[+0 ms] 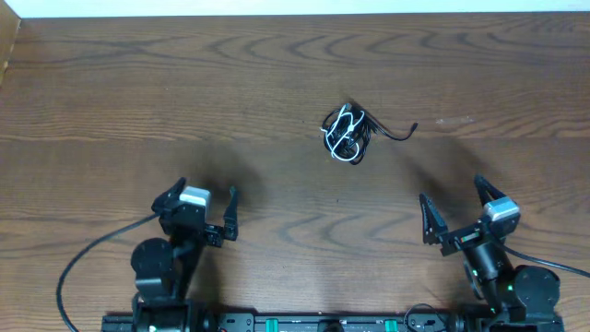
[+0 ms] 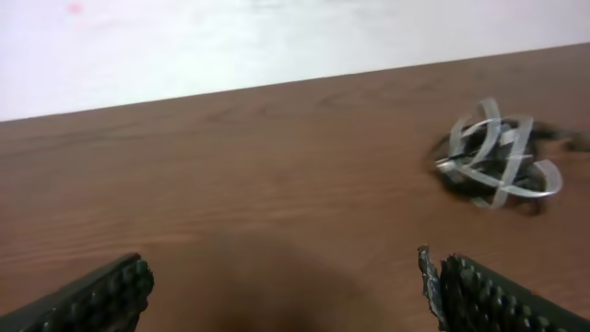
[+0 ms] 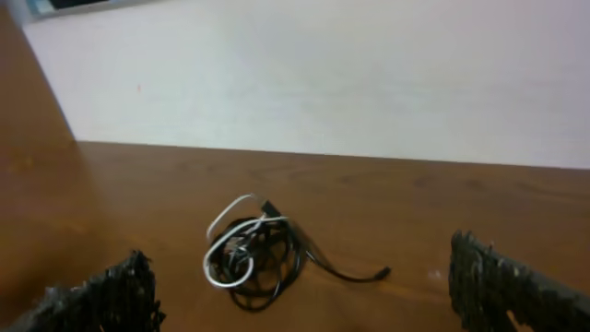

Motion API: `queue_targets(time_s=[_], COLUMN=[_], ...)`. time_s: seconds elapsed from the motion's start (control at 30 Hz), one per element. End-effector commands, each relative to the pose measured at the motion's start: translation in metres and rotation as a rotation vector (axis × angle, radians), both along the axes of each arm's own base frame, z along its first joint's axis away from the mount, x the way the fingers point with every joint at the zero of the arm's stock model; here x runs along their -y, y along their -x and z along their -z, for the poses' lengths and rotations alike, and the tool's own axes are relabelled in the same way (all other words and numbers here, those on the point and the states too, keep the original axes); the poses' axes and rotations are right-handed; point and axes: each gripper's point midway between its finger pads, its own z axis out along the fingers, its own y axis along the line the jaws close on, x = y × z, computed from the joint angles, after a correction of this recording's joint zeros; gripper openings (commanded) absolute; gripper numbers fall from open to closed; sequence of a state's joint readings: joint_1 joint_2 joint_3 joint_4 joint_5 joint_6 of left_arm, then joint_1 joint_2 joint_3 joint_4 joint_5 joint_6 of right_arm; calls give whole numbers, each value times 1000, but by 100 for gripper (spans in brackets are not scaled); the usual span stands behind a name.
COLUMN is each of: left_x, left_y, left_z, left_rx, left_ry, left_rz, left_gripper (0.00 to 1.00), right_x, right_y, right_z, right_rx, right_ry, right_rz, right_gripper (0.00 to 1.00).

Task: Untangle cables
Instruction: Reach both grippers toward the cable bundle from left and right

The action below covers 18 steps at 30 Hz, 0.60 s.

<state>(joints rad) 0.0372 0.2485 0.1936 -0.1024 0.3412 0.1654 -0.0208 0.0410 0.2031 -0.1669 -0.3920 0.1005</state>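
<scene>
The cables [image 1: 347, 134] lie in a small knotted clump of black and white cord on the wooden table [image 1: 184, 101], past the middle, with one black plug end trailing right. The clump also shows at the right of the left wrist view [image 2: 498, 159] and low in the middle of the right wrist view [image 3: 253, 258]. My left gripper [image 1: 203, 214] is open and empty, near the front left, well short of the clump. My right gripper [image 1: 456, 212] is open and empty, near the front right, also apart from it.
Thin black wires [image 1: 83, 267] run from the grippers out to the left and right sides. A pale wall [image 3: 323, 74] stands behind the table's far edge.
</scene>
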Motion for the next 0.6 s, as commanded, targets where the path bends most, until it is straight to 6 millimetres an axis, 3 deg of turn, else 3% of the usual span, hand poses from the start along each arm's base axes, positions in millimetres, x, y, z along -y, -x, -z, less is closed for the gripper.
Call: queue_targets(time_s=[0.0,0.23,0.57], left_x=[25,36,40], left_y=[2,-3,-11], left_z=[-31,-64,-83], left_rx=[-9,-49,-158], left_ry=[97,185,206], left_rz=[134,190,204], left_gripper=[99,100,99], right_x=[-12,-28,-30], right_y=[7,0,-22], right_z=[-19,-30,-26], right_rx=[-3,-160,-516], right_ry=[25,64,107], right_rz=[-75,-189,-241], right_gripper=[99,99,99])
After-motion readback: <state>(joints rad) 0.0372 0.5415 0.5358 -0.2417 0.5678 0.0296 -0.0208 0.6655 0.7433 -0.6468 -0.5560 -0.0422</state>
